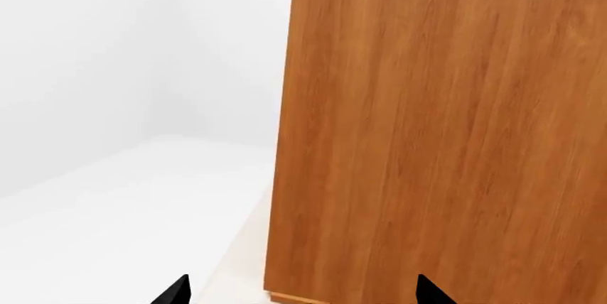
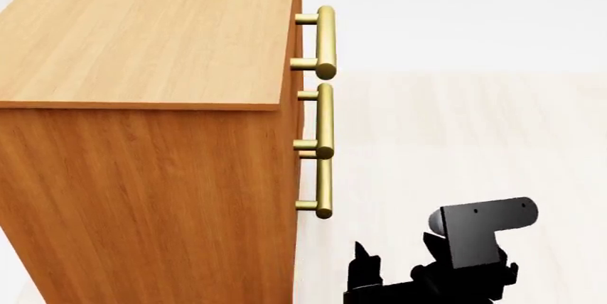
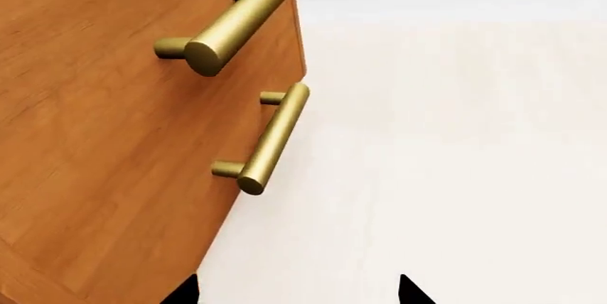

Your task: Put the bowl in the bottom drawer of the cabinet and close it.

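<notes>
The boxy orange-brown wood-grain cabinet [image 2: 142, 140] dominates the room, all three drawers flush and closed. Three brass cylindrical bar handles run down its front face; the lowest one [image 2: 323, 189] marks the bottom drawer [image 3: 142, 197], shut. On the pale floor beside the cabinet's front, below that handle, sits the black right gripper [image 2: 399, 268] with its wrist camera; its two fingertips stand apart, holding nothing. The left gripper [image 1: 298, 293] faces the cabinet's plain side panel, tips likewise spread wide and empty. The bowl is in no view.
</notes>
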{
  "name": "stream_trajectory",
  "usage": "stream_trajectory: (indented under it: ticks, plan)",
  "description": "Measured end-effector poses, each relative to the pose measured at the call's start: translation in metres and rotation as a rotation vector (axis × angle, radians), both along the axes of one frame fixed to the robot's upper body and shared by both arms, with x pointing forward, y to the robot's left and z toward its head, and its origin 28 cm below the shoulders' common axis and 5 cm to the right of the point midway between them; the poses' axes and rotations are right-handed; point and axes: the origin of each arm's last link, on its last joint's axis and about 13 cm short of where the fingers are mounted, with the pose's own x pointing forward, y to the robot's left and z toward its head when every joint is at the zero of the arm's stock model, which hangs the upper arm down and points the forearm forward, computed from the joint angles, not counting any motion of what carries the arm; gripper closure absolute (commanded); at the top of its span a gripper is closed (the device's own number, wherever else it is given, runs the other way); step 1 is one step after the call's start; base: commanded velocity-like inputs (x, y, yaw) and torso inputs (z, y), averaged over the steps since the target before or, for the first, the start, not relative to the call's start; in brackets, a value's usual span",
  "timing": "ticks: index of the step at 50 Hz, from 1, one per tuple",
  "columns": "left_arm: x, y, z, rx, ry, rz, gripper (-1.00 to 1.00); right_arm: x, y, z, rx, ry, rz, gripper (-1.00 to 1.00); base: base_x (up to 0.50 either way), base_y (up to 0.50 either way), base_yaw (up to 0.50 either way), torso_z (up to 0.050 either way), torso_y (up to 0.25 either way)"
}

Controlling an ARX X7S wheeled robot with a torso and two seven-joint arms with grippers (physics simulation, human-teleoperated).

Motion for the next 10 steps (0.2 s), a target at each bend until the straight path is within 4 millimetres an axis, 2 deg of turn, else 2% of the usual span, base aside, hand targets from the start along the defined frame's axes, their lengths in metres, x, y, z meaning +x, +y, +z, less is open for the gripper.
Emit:
stream_trajectory:
  ticks: [10]
  plan:
    - [-0.002,0.0,0.004,0.012,-0.006,-0.009,-1.0,-0.01,-0.019,0.015,0.0,-0.04,-0.176,-1.0,0.0,0.0,0.0,0.0,0.0]
